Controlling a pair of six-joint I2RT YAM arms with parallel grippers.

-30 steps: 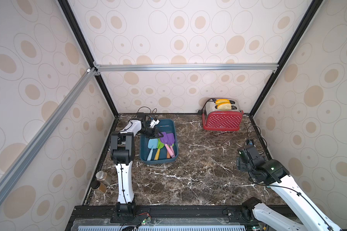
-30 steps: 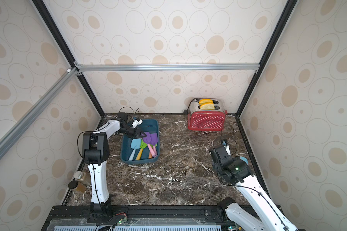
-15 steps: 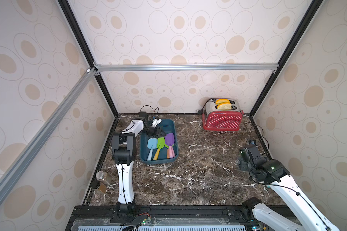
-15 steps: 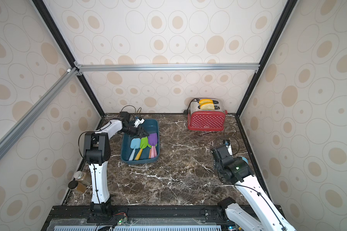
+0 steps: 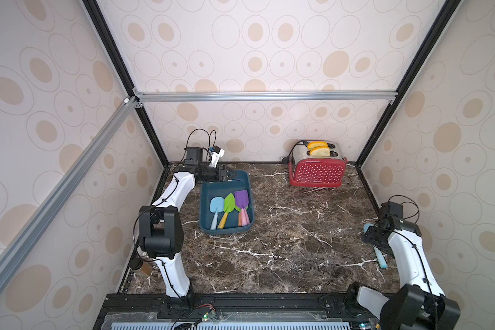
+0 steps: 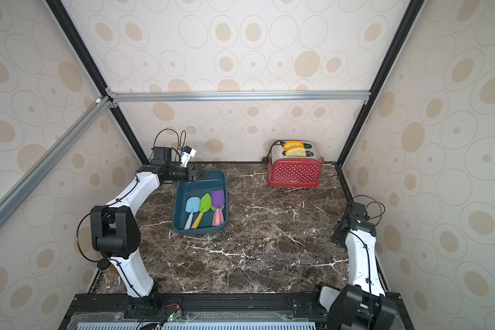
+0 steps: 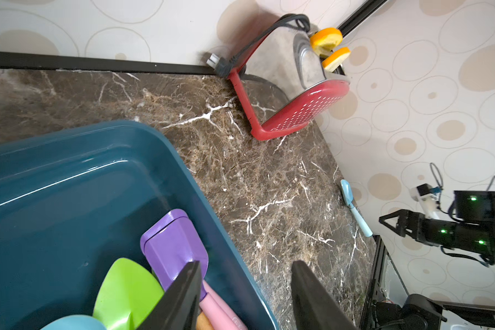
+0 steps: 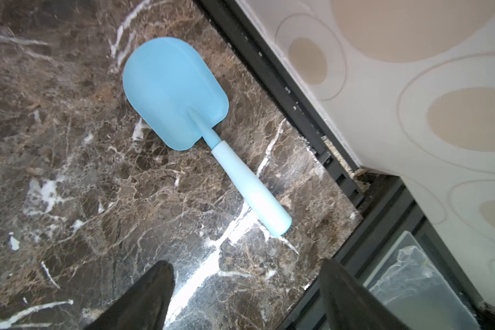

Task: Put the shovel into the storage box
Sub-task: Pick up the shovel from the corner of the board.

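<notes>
Right hand (image 8: 245, 267) poised over the blue shovel (image 8: 209, 137)
My hand hangs spread and empty above the shovel, which lies flat on the table (image 8: 69, 143) by the wall (image 8: 412, 85), well apart from the storage box (image 5: 226, 183). I should straddle the handle squarely before closing.

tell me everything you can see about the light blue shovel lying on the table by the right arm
The light blue shovel is a small toy of smooth plastic: a rounded, slightly dished blade, a short neck and a paler, thicker handle with a blunt end. It looks whole. It lies flat on the marble table, outside the storage box, beside the black frame rail, handle toward the robot's base. Only the table touches it; the open right gripper hovers above it, apart.
</notes>
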